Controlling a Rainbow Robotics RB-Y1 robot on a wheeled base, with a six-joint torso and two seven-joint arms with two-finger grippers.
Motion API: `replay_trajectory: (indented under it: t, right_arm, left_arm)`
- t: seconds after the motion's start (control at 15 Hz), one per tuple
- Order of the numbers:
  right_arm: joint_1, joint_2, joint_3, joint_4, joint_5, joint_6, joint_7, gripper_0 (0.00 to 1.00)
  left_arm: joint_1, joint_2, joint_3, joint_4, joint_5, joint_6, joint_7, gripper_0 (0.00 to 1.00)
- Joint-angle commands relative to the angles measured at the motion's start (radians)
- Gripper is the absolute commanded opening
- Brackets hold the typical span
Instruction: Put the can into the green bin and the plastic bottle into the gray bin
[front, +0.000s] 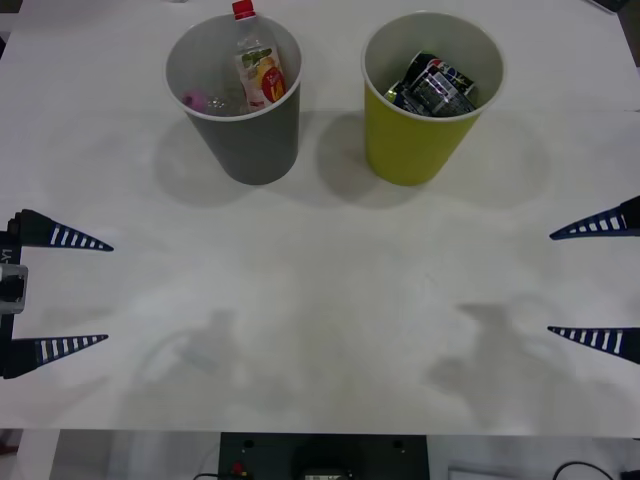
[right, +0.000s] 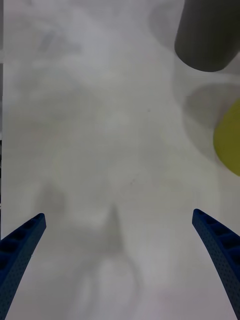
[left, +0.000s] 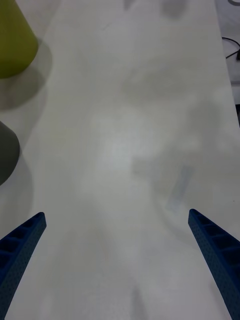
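With the plastic bottle (front: 257, 62) standing in the gray bin (front: 250, 140) and the can (front: 436, 86) in the green bin (front: 412, 145) beside it, task looks done. Left gripper (front: 60, 292) and right gripper (front: 595, 282) sit well clear of the bins, fingers apart, empty.

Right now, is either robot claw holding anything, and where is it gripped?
Nothing is held. The left gripper and right gripper are both open above the bare table.

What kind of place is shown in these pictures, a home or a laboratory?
Probably a laboratory test bench: a plain white table holds two sorting bins, the gray bin and the green bin, while the left gripper and right gripper wait open at its sides.
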Motion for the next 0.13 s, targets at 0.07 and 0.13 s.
replay_trajectory:
  t: [0.07, 0.13]
  right_arm:
    - [0.0, 0.002, 0.0, 0.005, 0.004, 0.0, 0.003, 1.0]
    - [0.0, 0.002, 0.0, 0.005, 0.004, 0.0, 0.003, 1.0]
  left_arm:
    - [0.0, 0.0, 0.0, 0.0, 0.0, 0.0, 0.0, 0.98]
    - [0.0, 0.0, 0.0, 0.0, 0.0, 0.0, 0.0, 0.98]
